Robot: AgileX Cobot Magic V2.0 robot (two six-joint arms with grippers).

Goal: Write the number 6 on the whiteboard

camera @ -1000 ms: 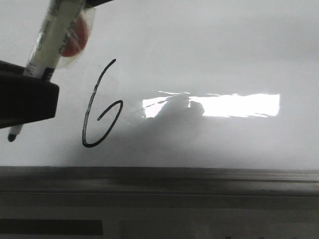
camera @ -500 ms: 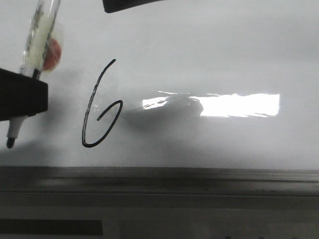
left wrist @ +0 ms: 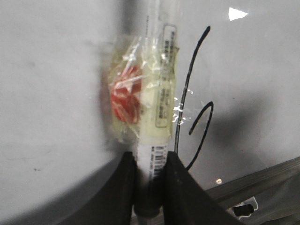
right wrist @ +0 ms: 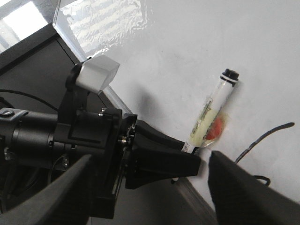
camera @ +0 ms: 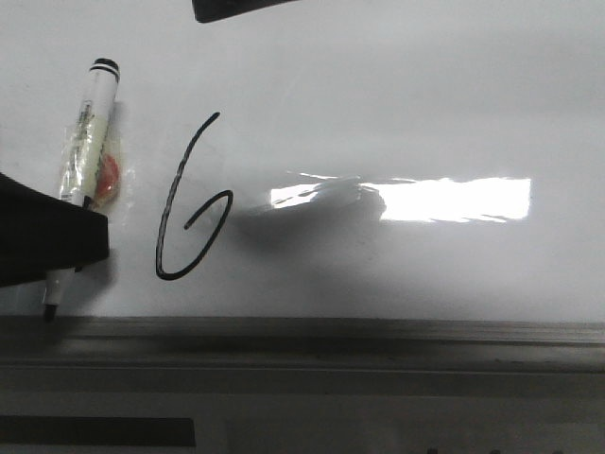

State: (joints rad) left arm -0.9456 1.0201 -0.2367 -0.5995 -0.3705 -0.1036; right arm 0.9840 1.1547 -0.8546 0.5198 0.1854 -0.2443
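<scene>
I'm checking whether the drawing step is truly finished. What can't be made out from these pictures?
- Marker tip: in the front view it sits at the whiteboard rail; contact with the surface cannot be told.
- Lower curve of the 6: hidden behind the left gripper finger in the left wrist view.
- Marker label: too blurred to read in any view.
- Right gripper: fingers out of focus in the right wrist view; its tips don't show sharply.
</scene>
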